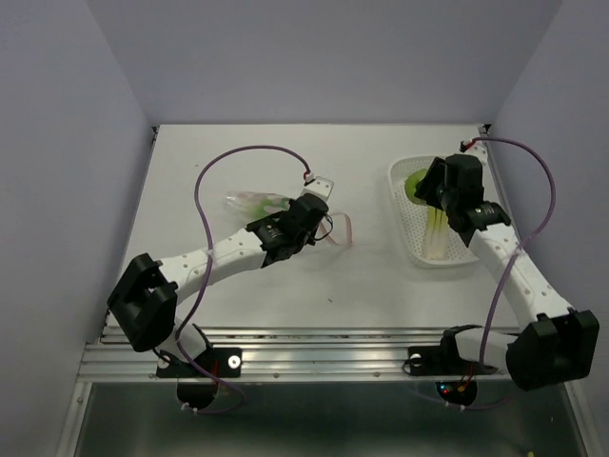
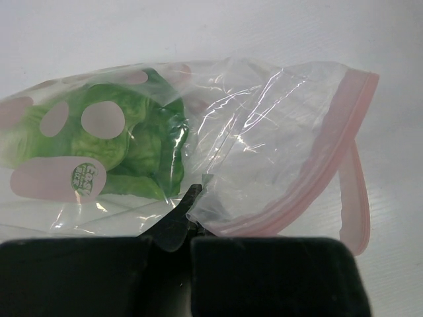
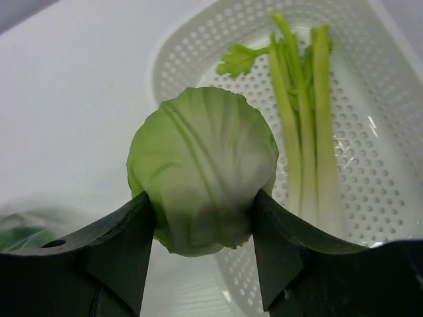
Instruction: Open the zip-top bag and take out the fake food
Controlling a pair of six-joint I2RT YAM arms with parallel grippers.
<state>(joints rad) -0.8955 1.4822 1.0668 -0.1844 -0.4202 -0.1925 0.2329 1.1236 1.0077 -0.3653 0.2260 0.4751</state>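
Right gripper (image 3: 201,198) clamped on lettuce ball (image 3: 198,152), above white basket (image 3: 390,198) at table 3 o'clock, likely for drop beside leafy strips (image 3: 310,119). Left gripper (image 2: 187,221) pinches zip-top bag (image 2: 277,132) edge near 10 o'clock, anchoring it. Green leaf (image 2: 139,132) inside, not yet removed.

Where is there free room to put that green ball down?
The basket floor is bare between its rim and the celery stalks; the ball, held in the right fingers, should fit there. The table strip between the zip-top bag and basket is bare too. The celery side is crowded.
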